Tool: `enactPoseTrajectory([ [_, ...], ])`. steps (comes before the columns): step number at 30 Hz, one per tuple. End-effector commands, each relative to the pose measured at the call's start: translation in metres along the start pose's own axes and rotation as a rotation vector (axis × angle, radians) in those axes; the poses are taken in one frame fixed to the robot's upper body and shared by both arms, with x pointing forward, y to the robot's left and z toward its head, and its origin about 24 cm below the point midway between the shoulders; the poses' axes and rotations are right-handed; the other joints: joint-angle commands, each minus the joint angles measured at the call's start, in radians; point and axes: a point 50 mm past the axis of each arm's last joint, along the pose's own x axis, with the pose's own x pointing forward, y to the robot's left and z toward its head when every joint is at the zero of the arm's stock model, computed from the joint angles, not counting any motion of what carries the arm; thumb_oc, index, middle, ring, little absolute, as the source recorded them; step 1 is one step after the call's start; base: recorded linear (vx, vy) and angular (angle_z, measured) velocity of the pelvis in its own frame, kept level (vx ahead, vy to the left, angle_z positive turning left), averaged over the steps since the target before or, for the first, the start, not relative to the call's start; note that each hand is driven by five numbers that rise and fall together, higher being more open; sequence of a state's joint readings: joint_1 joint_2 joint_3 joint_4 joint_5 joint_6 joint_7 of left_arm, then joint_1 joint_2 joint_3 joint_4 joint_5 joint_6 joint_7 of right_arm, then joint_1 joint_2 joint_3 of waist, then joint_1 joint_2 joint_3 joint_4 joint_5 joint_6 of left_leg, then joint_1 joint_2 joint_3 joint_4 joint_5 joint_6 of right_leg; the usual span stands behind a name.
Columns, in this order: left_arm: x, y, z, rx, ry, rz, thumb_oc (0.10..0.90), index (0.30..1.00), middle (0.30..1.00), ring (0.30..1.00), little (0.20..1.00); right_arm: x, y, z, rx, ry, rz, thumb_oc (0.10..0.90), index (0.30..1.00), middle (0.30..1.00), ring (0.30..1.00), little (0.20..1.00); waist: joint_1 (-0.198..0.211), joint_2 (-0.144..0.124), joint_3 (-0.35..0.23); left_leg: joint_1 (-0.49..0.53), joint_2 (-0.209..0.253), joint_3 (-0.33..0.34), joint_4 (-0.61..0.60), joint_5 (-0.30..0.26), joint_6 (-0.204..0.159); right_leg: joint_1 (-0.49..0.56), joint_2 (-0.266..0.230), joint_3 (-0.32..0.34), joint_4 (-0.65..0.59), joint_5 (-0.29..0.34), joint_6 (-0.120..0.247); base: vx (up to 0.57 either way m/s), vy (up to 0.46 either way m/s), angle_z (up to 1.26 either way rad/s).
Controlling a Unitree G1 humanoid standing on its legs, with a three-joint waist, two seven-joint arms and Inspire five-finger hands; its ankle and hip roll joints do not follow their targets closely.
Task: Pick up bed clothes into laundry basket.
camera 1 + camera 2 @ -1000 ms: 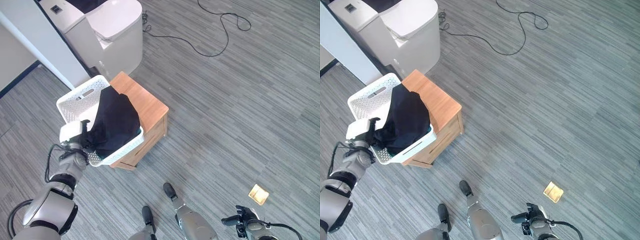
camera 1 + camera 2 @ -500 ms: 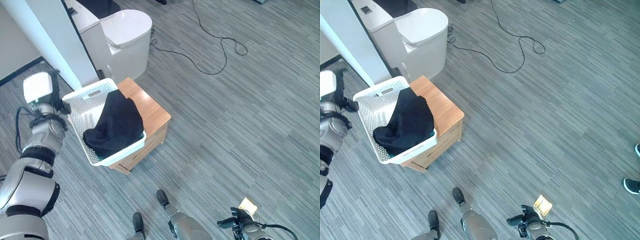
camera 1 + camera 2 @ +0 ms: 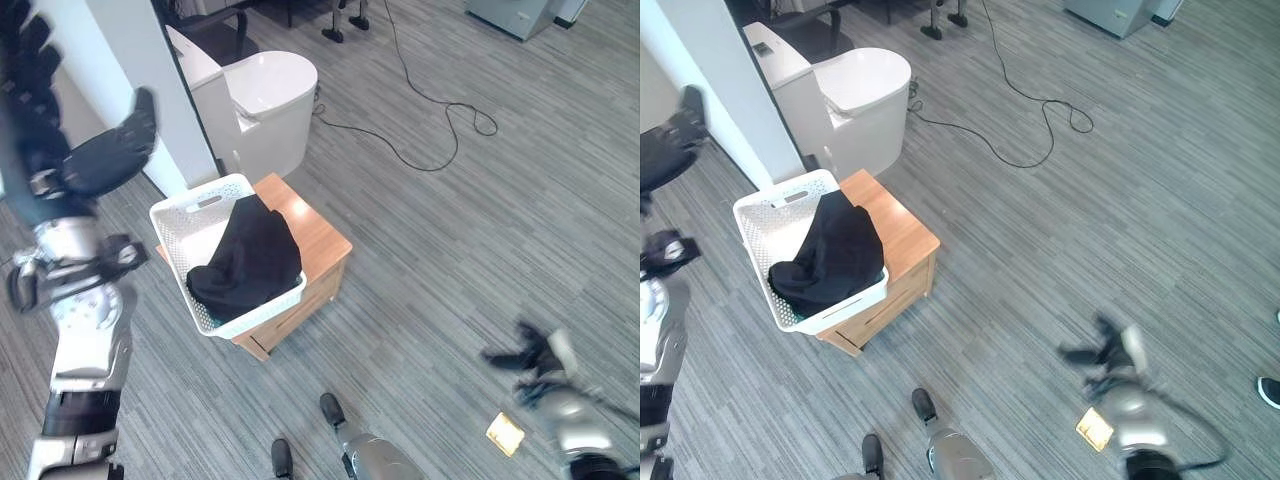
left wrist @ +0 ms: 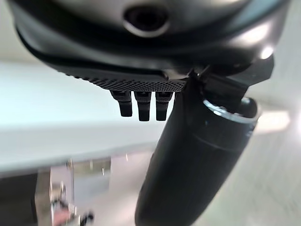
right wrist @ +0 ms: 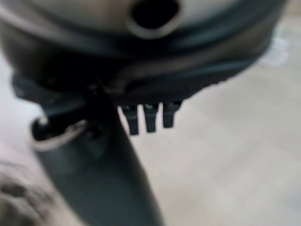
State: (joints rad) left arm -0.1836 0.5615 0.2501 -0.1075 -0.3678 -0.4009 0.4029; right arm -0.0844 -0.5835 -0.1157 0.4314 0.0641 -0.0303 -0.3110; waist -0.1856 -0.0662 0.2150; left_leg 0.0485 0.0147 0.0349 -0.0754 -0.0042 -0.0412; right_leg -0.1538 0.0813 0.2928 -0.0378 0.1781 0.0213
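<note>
Clothes: dark clothes (image 3: 245, 262) lay in the white basket (image 3: 175, 219).
Hands: left hand (image 3: 100, 158) raised, right hand (image 3: 535, 355) low, both released and empty.
Risk: basket overhung the wooden stand (image 3: 322, 240); a knock could tip it.

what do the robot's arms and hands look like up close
Both arms are silver-grey, built of rounded segments with black joint bands, clearest on the left arm. Each ends in a dark hand: the left hand is black with a finely dotted palm and a thick rounded thumb; the right hand is dark with a pale cover on its back.
</note>
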Motion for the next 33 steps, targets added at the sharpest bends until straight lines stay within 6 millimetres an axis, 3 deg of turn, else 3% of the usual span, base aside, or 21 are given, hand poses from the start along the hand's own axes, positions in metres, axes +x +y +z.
enactPoseTrajectory([
  [1,-0.005,0.018,0.022,0.174,-0.114,-0.044,0.8,0.9,0.9,0.9,0.9,-0.048,0.043,0.065,-0.031,-0.481,0.174,0.8,0.9,0.9,0.9,0.9,0.024,-0.056,-0.108,-0.046,-0.041,-0.034,-0.012,-0.035,0.001,0.008,-0.037,0.009,0.024,-0.139,0.153,-0.2,-0.007,0.17],
  [3,-0.012,0.016,0.014,0.175,-0.078,-0.043,0.8,0.9,0.9,0.9,0.9,-0.049,0.052,0.087,-0.011,-0.582,0.178,0.8,0.9,0.9,0.9,0.9,0.049,-0.051,-0.095,-0.054,-0.036,-0.055,-0.012,-0.018,0.001,0.01,-0.027,-0.008,0.06,-0.163,0.145,-0.29,-0.04,0.25],
  [6,-0.02,0.015,-0.002,0.137,0.012,-0.023,0.8,0.9,0.9,0.9,0.9,-0.048,0.05,0.132,0.02,-0.743,0.169,0.8,0.9,0.9,0.9,0.9,0.113,-0.036,-0.054,-0.099,-0.019,-0.1,-0.012,0.042,-0.029,0.078,-0.008,-0.081,0.144,-0.264,0.1,-0.44,-0.106,0.56],
  [7,-0.024,0.016,-0.006,0.117,0.042,-0.023,0.8,0.9,0.9,0.9,0.9,-0.048,0.048,0.144,0.038,-0.781,0.174,0.8,0.9,0.9,0.9,0.9,0.138,-0.03,-0.05,-0.141,-0.007,-0.097,-0.012,0.079,-0.048,0.113,0.002,-0.119,0.14,-0.28,0.079,-0.32,-0.075,0.69],
  [8,-0.024,0.016,-0.006,0.116,0.043,-0.023,0.8,0.9,0.9,0.9,0.9,-0.048,0.048,0.144,0.037,-0.781,0.174,0.8,0.9,0.9,0.9,0.9,0.135,-0.03,-0.054,-0.139,-0.009,-0.099,-0.012,0.069,-0.048,0.117,0.0,-0.122,0.136,-0.288,0.077,-0.4,-0.14,0.68],
  [9,-0.026,0.019,-0.013,0.126,0.09,-0.037,0.8,0.9,0.9,0.9,0.9,-0.047,0.05,0.162,0.05,-0.838,0.201,0.8,0.9,0.9,0.9,0.9,0.161,-0.044,-0.056,-0.184,0.018,-0.056,-0.012,0.077,-0.082,0.167,-0.015,-0.185,0.113,-0.306,0.059,-0.28,-0.135,0.6],
  [13,-0.033,0.021,-0.023,0.049,0.166,-0.026,0.8,0.9,0.9,0.9,0.9,-0.048,0.048,0.192,0.129,-0.927,0.239,0.8,0.9,0.9,0.9,0.9,0.159,-0.053,-0.06,-0.266,0.057,0.014,-0.012,0.084,-0.116,0.215,-0.009,-0.17,0.002,-0.317,0.022,-0.25,-0.096,0.42],
  [15,-0.051,0.025,-0.037,-0.019,0.275,0.0,0.8,0.9,0.9,0.9,0.9,-0.051,0.043,0.214,0.19,-1.001,0.258,0.8,0.9,0.9,0.9,0.9,0.164,-0.042,-0.034,-0.354,0.105,0.024,-0.012,0.113,-0.15,0.223,0.032,-0.133,-0.049,-0.329,0.007,-0.28,-0.124,0.03],
  [16,-0.056,0.023,-0.042,-0.044,0.309,-0.018,0.8,0.9,0.9,0.9,0.9,-0.051,0.043,0.218,0.186,-1.013,0.267,0.8,0.9,0.9,0.9,0.9,0.163,-0.041,-0.02,-0.38,0.108,0.045,-0.012,0.115,-0.156,0.223,0.042,-0.124,-0.049,-0.337,0.004,-0.3,-0.085,0.12],
  [17,-0.062,0.019,-0.046,-0.084,0.343,-0.022,0.8,0.9,0.9,0.9,0.9,-0.051,0.041,0.223,0.176,-1.035,0.269,0.8,0.9,0.9,0.9,0.9,0.155,-0.045,0.001,-0.403,0.098,0.082,-0.012,0.101,-0.146,0.221,0.045,-0.105,-0.049,-0.347,0.002,-0.26,-0.005,0.43],
  [19,-0.072,0.012,-0.052,-0.155,0.4,-0.046,0.8,0.9,0.9,0.9,0.9,-0.049,0.038,0.221,0.157,-1.021,0.273,0.8,0.9,0.9,0.9,0.9,0.134,-0.05,0.01,-0.391,0.052,0.11,0.017,0.057,-0.077,0.2,0.059,-0.06,-0.025,-0.333,0.004,-0.21,-0.002,0.87],
  [20,-0.072,0.012,-0.052,-0.156,0.4,-0.047,0.8,0.9,0.9,0.9,0.9,-0.049,0.037,0.221,0.157,-1.021,0.273,0.8,0.9,0.9,0.9,0.9,0.133,-0.048,0.01,-0.393,0.053,0.108,0.016,0.062,-0.077,0.198,0.06,-0.063,-0.024,-0.331,0.004,-0.16,-0.006,1.13],
  [22,-0.083,0.015,-0.056,-0.126,0.459,-0.086,0.8,0.9,0.9,0.9,0.9,-0.053,0.033,0.219,0.177,-1.016,0.274,0.8,0.9,0.9,0.9,0.9,0.124,-0.054,0.019,-0.366,0.013,0.038,0.172,0.023,-0.053,0.189,0.046,-0.025,0.01,-0.308,0.011,-0.16,0.047,0.84],
  [24,-0.086,0.016,-0.058,-0.098,0.482,-0.108,0.8,0.9,0.9,0.9,0.9,-0.054,0.032,0.217,0.185,-1.008,0.273,0.8,0.9,0.9,0.9,0.9,0.117,-0.054,0.017,-0.345,0.005,0.003,0.235,0.008,-0.056,0.19,0.028,-0.034,0.016,-0.299,0.018,-0.14,0.152,1.86],
  [25,-0.088,0.016,-0.06,-0.064,0.508,-0.141,0.8,0.9,0.9,0.9,0.9,-0.056,0.035,0.207,0.204,-0.979,0.281,0.8,0.9,0.9,0.9,0.9,0.109,-0.059,0.014,-0.292,0.052,-0.021,0.29,-0.02,-0.052,0.2,-0.03,-0.08,0.013,-0.29,0.035,-0.22,0.282,2.35],
  [27,-0.09,0.02,-0.059,-0.04,0.518,-0.128,0.8,0.9,0.9,0.9,0.9,-0.059,0.04,0.196,0.218,-0.939,0.295,0.8,0.9,0.9,0.9,0.9,0.115,-0.056,-0.005,-0.217,0.182,-0.006,0.235,-0.004,-0.055,0.207,-0.085,-0.176,0.001,-0.286,0.056,-0.19,0.238,2.14],
  [28,-0.09,0.02,-0.059,-0.039,0.518,-0.128,0.8,0.9,0.9,0.9,0.9,-0.059,0.04,0.196,0.219,-0.938,0.295,0.8,0.9,0.9,0.9,0.9,0.111,-0.056,-0.005,-0.216,0.182,-0.011,0.227,0.005,-0.057,0.206,-0.084,-0.18,0.0,-0.283,0.055,-0.16,0.26,2.23],
  [29,-0.089,0.03,-0.056,0.011,0.511,-0.085,0.8,0.9,0.9,0.9,0.9,-0.062,0.047,0.188,0.252,-0.902,0.313,0.8,0.9,0.9,0.9,0.9,0.15,-0.046,-0.023,-0.183,0.319,0.066,0.128,0.046,-0.091,0.221,-0.137,-0.325,-0.016,-0.292,0.084,-0.16,0.294,1.74],
  [31,-0.087,0.037,-0.054,0.068,0.503,-0.053,0.8,0.9,0.9,0.9,0.9,-0.058,0.054,0.178,0.252,-0.845,0.313,0.8,0.9,0.9,0.9,0.9,0.171,-0.035,-0.021,-0.239,0.412,0.196,0.047,0.106,-0.126,0.232,-0.199,-0.477,-0.04,-0.28,0.117,-0.11,0.441,2.59],
  [33,-0.088,0.035,-0.051,0.086,0.518,-0.129,0.8,0.9,0.9,0.9,0.9,-0.061,0.059,0.179,0.232,-0.852,0.339,0.8,0.9,0.9,0.9,0.9,0.199,0.0,-0.037,-0.217,0.396,0.216,0.02,0.126,-0.167,0.233,-0.269,-0.561,-0.049,-0.235,0.163,0.04,0.52,2.24],
])
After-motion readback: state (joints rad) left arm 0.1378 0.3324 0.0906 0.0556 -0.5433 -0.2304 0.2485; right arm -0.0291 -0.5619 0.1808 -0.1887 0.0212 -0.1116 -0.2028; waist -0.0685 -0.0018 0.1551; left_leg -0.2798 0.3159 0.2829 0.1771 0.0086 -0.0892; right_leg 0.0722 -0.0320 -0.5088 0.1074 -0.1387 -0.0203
